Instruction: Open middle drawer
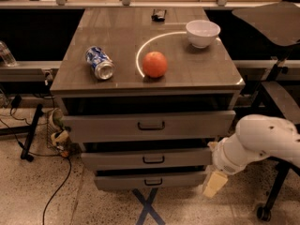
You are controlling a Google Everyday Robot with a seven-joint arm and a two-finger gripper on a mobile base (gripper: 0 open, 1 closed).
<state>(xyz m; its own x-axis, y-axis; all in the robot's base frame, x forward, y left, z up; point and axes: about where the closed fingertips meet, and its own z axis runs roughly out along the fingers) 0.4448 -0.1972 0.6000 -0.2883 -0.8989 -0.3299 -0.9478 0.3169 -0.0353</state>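
The middle drawer [117,159] is a grey flat front with a small dark bar handle [153,159], between the taller top drawer [108,125] and the narrow bottom drawer [122,181]. A dark gap shows above its front and none of its interior is visible. My gripper [214,184], cream-coloured on a white arm [262,142], hangs low at the cabinet's right front corner. It is beside the right ends of the middle and bottom drawer fronts, well right of the handle.
On the cabinet top [122,36] lie a blue-white can [99,63], an orange [154,64], a white bowl [202,33] and a small dark object [159,15]. Cables and a stand leg [29,135] are on the floor at left. A chair [276,102] stands at right.
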